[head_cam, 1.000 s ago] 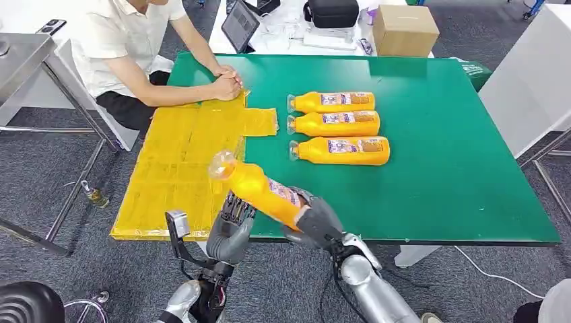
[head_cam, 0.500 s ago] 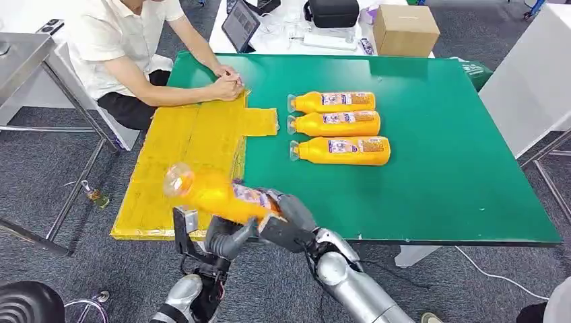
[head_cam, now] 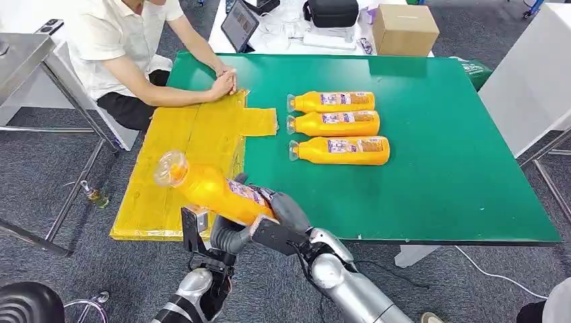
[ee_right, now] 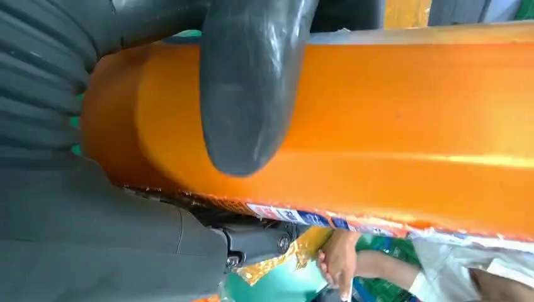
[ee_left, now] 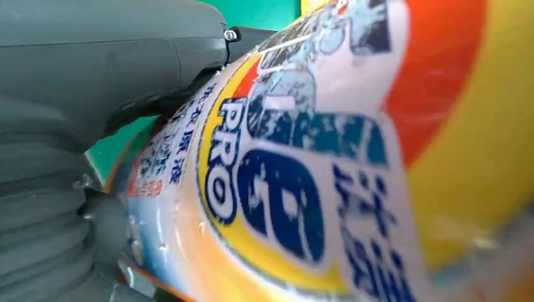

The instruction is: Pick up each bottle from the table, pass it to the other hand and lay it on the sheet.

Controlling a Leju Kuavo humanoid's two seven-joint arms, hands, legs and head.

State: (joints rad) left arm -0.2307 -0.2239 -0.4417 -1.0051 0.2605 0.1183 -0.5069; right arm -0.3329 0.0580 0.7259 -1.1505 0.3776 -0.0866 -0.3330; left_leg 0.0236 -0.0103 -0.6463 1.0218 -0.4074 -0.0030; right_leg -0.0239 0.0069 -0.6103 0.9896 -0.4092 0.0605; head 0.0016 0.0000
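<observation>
Orange and shiny, the held bottle [head_cam: 212, 192] hangs tilted over the near edge of the green desk [head_cam: 438, 168], its clear cap end up and to the left, above the near part of the yellow sheet [head_cam: 182, 148]. From the head view, the right hand [head_cam: 279, 219] wraps round the bottle's low end, and the left hand [head_cam: 225, 235] sits right under it.

Up close, the right wrist view shows a thick grey thumb pressed across the orange side of the bottle [ee_right: 378, 126], so this hand grips it. It also shows, small and far off, the person's hands [ee_right: 340, 261] by the sheet.

The left wrist view shows the bottle's label [ee_left: 296, 189] very near, with blue letters, and the left hand [ee_left: 94, 94] touching it. I cannot tell if those fingers are closed on it; the bottle hides them.

Three more bottles [head_cam: 337, 125] lie side by side on the desk, well apart from the hands. A person [head_cam: 128, 40] sits at the far left corner.
</observation>
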